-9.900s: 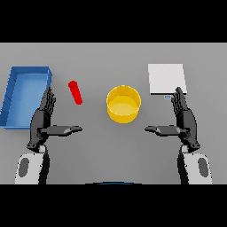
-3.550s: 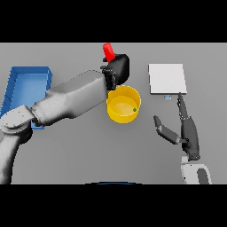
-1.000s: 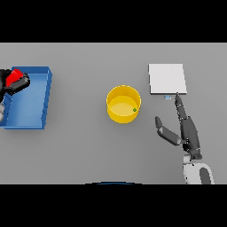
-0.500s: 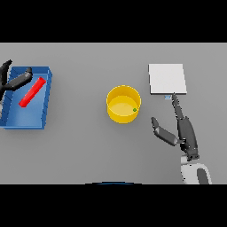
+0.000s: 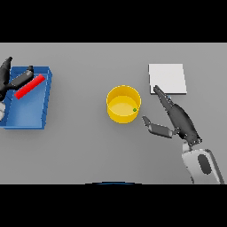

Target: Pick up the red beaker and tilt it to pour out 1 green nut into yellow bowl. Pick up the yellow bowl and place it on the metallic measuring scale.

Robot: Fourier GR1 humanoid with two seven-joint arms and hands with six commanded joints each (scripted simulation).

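The red beaker [image 5: 29, 86] lies on its side inside the blue tray [image 5: 26, 116] at the far left. My left hand [image 5: 11, 78] is spread open just above and beside it, no longer holding it. The yellow bowl [image 5: 123, 103] stands at the table's middle with one green nut [image 5: 135, 109] inside at its right. My right hand [image 5: 174, 118] is open to the right of the bowl, fingers straight and pointing up-left, thumb reaching toward the bowl without touching it. The metallic scale [image 5: 167, 79] lies flat at the back right.
The grey table [image 5: 88, 150] stretches around the bowl. My right forearm [image 5: 201, 164] enters from the lower right. The tray's right wall stands between the left hand and the bowl.
The left hand has let go of the red beaker, which now lies in the blue tray. The right hand has edged left toward the bowl.
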